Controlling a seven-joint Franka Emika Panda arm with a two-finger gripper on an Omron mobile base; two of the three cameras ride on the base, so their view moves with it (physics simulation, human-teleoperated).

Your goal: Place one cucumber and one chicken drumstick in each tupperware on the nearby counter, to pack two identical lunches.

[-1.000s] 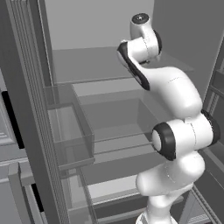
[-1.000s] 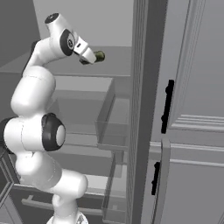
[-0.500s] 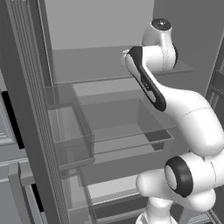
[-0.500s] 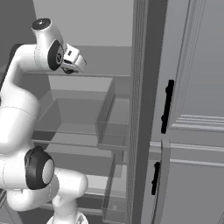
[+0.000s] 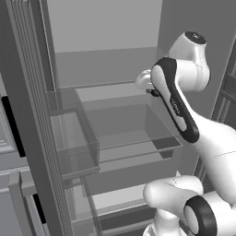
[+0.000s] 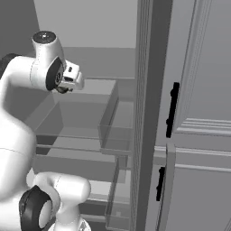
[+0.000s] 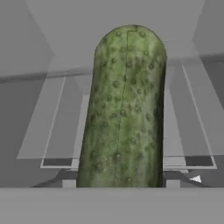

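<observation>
Cucumber (image 7: 122, 109) clamped in the fingers (image 7: 69, 183) inside the open fridge

From the hand, the warty green cucumber runs lengthwise away from the camera, a dark finger pressed to each side of its near end. In the base views the white arm (image 5: 177, 110) reaches up into the fridge, the gripper (image 6: 71, 81) held above a clear drawer (image 5: 124, 133) and at about the height of the shelf (image 5: 110, 90) just behind it. A second clear bin (image 5: 76, 143) sits on the left, beside the ribbed fridge wall. On the right stand grey cabinet doors (image 6: 198, 113) with black handles (image 6: 172, 109). Beyond the cucumber, shelves and the grey back wall (image 7: 122, 17)
</observation>
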